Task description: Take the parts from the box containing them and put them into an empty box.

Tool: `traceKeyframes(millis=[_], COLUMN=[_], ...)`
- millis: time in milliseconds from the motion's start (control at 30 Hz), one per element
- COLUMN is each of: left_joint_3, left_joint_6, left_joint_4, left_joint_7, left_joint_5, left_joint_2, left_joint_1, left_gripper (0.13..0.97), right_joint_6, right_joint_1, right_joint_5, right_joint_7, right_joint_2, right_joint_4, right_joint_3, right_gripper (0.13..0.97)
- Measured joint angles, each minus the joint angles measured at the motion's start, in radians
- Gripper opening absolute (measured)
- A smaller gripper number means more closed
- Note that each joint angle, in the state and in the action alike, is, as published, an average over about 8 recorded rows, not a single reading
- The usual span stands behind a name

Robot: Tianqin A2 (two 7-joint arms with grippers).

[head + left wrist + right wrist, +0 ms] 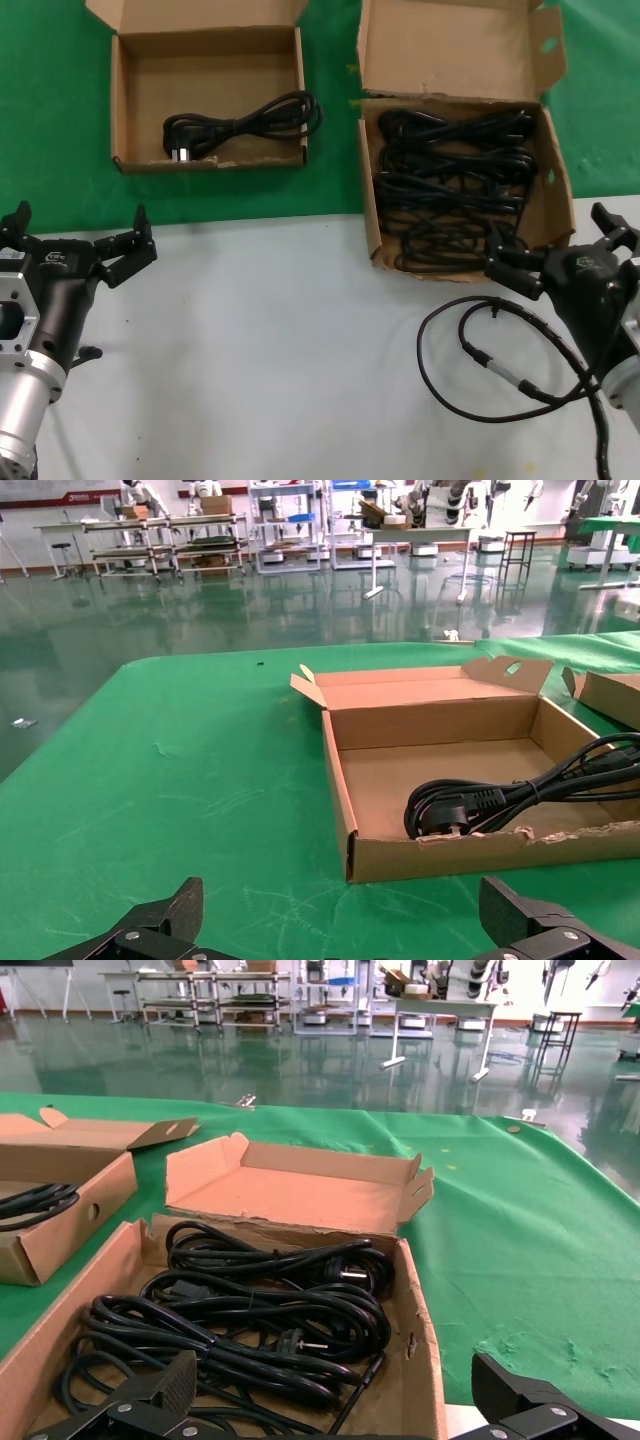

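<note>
The larger box (369, 215) with the notched tall flap (455, 45) stands at the back right and holds several black power cords (455, 180). The squarish shallow box (120, 110) at the back left holds one looped power cord (245, 125). My left gripper (80, 228) is open and empty over the white table, short of the shallow box. My right gripper (548, 232) is open and empty at the near edge of the larger box. The left wrist view shows the shallow box (345, 780) and its cord (500, 800) beyond my open left gripper (342, 910). The right wrist view shows the cords (250, 1310) beyond my open right gripper (335, 1385).
A single thin black cable with a metal connector (480, 355) lies looped on the white table (280, 350) in front of the larger box, next to my right arm. A green mat (50, 110) lies under both boxes. The shallow box also shows in the right wrist view (70, 1205).
</note>
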Motion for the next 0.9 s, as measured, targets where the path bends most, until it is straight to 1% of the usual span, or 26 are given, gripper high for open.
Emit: traceKeyframes(millis=[900], left_joint_3=[0.000], left_joint_6=[0.000], left_joint_4=[0.000], left_joint_7=[0.000], left_joint_5=[0.000], left_joint_2=[0.000], left_joint_1=[0.000], left_gripper=[0.966], right_joint_6=[0.000], right_joint_1=[0.000], right_joint_5=[0.000], right_joint_7=[0.000], right_joint_2=[0.000], right_joint_4=[0.000], right_joint_3=[0.000], right_gripper=[0.966])
